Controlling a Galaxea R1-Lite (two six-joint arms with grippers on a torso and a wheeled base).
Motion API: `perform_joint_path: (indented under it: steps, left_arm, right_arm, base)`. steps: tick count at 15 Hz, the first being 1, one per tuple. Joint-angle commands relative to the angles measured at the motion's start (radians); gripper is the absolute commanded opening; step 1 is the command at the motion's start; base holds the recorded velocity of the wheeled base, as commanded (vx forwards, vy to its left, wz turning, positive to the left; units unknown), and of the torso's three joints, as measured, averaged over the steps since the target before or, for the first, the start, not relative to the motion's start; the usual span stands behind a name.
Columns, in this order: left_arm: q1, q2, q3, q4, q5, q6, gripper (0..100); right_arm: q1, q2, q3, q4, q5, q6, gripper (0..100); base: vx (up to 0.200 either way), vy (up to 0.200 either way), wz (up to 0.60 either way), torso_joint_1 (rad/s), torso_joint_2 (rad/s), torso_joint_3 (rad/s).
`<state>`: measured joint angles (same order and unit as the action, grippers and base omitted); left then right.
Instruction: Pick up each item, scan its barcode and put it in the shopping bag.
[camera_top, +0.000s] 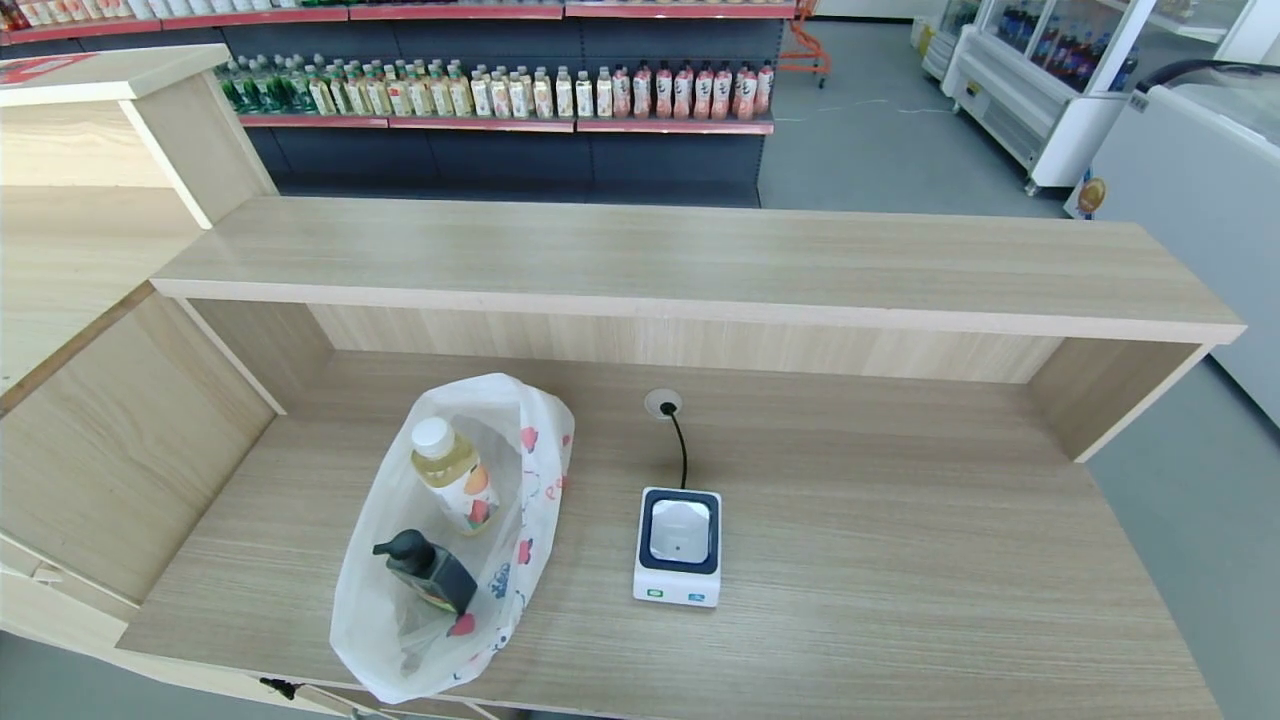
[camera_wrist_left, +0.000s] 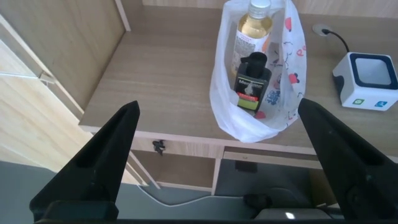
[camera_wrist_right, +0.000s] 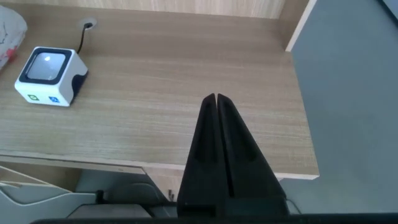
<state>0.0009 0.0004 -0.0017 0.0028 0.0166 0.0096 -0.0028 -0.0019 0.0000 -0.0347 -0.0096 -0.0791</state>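
Shopping bag (camera_top: 545, 490), thin limp plastic, lies open on counter (camera_top: 850, 520) beside scanner (camera_top: 679, 545). It holds juice bottle (camera_top: 452, 480) and dark pump bottle (camera_top: 430, 572) (both rigid, probably liquid-heavy and slick; grip mid-body, not pump head). Left gripper (camera_wrist_left: 219, 107) is spread wide, right gripper (camera_wrist_right: 216, 99) pressed closed, both holding nothing. Left wrist view faces pump bottle's label; head view gives its top.

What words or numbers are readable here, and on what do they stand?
No text can be read.
Label on the dark pump bottle: blurred.
Label on the juice bottle: too small.
Print on the shopping bag: unclear.
Buttons on the scanner: too small.
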Motion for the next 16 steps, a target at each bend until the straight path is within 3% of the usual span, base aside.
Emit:
perform_joint_path:
  steps: [1, 16]
  left_arm:
    - [0.001, 0.000, 0.000, 0.000, 0.000, 0.000, 100]
    - [0.001, 0.000, 0.000, 0.000, 0.000, 0.000, 100]
  right_arm:
    - [0.000, 0.002, 0.000, 0.001, 0.002, -0.005, 0]
    - [0.000, 0.002, 0.000, 0.019, 0.014, 0.004, 0]
  base:
    - [0.000, 0.000, 0.00, 0.000, 0.00, 0.000]
    - [0.000, 0.000, 0.00, 0.000, 0.00, 0.000]
